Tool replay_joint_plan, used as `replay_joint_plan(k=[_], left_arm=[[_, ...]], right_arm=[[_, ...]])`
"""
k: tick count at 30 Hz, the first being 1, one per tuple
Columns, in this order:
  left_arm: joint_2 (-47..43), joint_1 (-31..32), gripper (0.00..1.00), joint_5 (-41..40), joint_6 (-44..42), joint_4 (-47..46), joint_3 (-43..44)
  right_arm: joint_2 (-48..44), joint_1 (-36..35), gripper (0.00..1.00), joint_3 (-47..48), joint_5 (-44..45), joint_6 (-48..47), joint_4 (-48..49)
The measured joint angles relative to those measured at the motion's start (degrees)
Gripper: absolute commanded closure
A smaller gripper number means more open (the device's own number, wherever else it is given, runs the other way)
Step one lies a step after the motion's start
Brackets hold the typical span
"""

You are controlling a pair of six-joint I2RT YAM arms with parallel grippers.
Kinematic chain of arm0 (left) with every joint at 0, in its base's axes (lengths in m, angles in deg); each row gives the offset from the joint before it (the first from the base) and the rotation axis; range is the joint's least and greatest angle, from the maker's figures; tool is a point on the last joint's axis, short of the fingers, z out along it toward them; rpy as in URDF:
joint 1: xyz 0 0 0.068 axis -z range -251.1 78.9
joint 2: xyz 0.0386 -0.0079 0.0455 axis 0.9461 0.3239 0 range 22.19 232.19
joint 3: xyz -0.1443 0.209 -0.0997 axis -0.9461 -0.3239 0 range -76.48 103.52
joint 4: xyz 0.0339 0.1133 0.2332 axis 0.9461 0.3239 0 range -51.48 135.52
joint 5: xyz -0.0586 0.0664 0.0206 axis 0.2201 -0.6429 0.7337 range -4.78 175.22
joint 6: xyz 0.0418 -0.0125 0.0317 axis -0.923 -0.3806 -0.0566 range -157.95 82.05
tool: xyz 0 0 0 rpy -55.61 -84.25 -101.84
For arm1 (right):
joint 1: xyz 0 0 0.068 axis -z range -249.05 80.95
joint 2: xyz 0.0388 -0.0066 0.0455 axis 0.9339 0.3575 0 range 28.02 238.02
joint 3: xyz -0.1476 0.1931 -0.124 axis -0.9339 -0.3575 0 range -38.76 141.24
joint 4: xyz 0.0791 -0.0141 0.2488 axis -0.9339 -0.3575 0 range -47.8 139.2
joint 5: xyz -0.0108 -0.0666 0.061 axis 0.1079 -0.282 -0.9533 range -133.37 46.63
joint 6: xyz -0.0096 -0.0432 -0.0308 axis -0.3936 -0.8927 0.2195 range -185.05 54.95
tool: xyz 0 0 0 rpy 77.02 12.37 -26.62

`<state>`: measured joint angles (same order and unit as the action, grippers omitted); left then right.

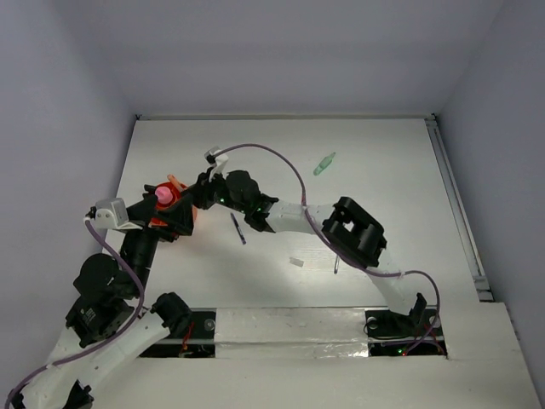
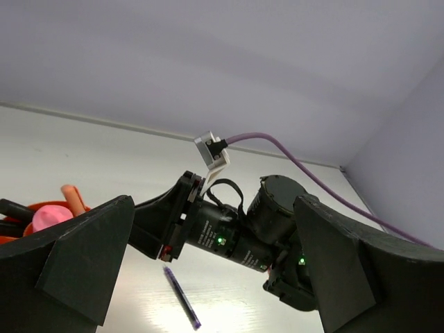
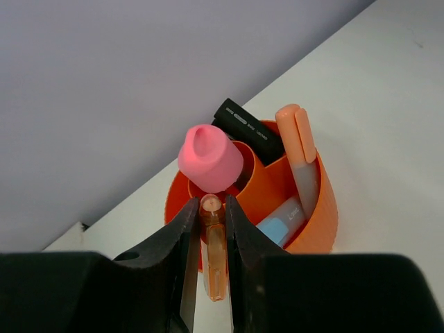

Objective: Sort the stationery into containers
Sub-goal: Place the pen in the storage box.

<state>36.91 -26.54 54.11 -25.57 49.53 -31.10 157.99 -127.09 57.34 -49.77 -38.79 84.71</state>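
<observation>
The orange-red pot holds a pink-capped tube, a black marker, an orange marker and a pale blue item. My right gripper is shut on a slim orange pen, its tip at the pot's near rim. In the top view the pot sits at the left, with my right gripper beside it. My left gripper is just in front of the pot, open and empty. A blue pen lies right of the pot.
A pale green cap lies a little right of centre. A small white bit and a thin dark item lie near the right arm's elbow. The right arm's wrist crosses between my left fingers' view.
</observation>
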Motion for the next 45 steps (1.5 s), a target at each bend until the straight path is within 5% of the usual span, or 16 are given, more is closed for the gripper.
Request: replay_joint_plan(k=[12, 29, 31, 32, 36, 45], left_arm=[[0.9, -12.8, 0.01, 11.1, -1.3, -2.2, -0.9], [1.2, -17.1, 0.01, 17.9, -1.4, -3.2, -1.7], [1.2, -17.3, 0.01, 18.3, -1.4, -3.5, -1.7], [1.2, -17.3, 0.01, 18.4, -1.4, -3.5, -1.7], [1.2, -17.3, 0.01, 18.9, -1.4, -3.5, -1.7], [1.4, -17.9, 0.01, 20.0, -1.4, -3.6, -1.8]], right_arm=[[3.3, -2.8, 1.0, 7.7, 1.3, -5.8, 0.1], [7.6, -3.1, 0.99, 8.1, 2.1, -10.1, 0.5], [7.6, -3.1, 0.88, 8.1, 2.1, -10.4, 0.6], [7.6, -3.1, 0.74, 8.1, 2.1, -10.5, 0.8], [7.6, -3.1, 0.55, 8.0, 2.3, -11.0, 1.6], [6.1, -3.1, 0.52, 3.5, 3.0, -11.3, 3.7]])
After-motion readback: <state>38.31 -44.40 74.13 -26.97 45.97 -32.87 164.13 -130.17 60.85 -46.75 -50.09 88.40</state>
